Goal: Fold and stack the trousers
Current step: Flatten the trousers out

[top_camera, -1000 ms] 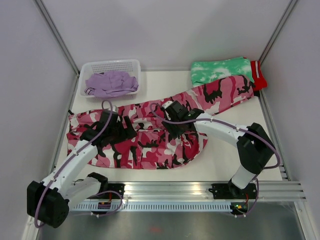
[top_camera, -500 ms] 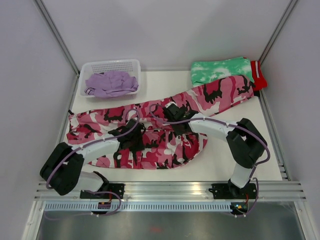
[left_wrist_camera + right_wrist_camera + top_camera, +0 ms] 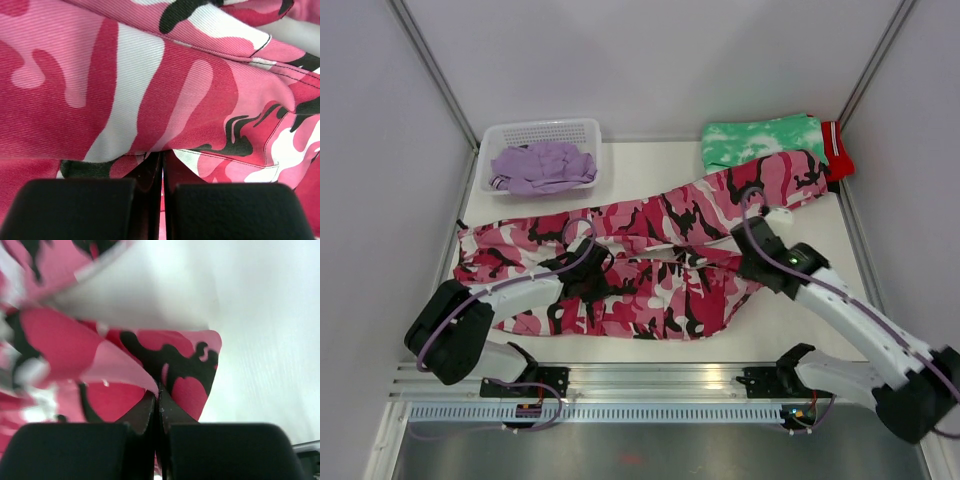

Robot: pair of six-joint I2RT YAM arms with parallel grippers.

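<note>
Your left gripper (image 3: 588, 282) is clamped shut on a fold of the camouflage trousers (image 3: 650, 225), in the near middle of the cloth. Your right gripper (image 3: 756, 258) is clamped shut on an edge of the same pair, at its right side. The trousers lie spread across the table (image 3: 800, 320), with one leg running to the far right corner, where its end touches the green garment (image 3: 760, 140) and lies just beside the red garment (image 3: 837, 150).

Watch the right grip first. The wrist view shows only a thin corner pinched, so a quick pull will likely tear it free. The left jaws bite into bunched layers; you may lift one layer and leave the rest behind, giving a crooked fold. If you drag the cloth sideways, that far leg may rake the green garment out of place. If the arms move unevenly, the cloth probably twists.

The purple trousers (image 3: 542, 165) sit crumpled in the basket (image 3: 545, 128), not yet folded.
</note>
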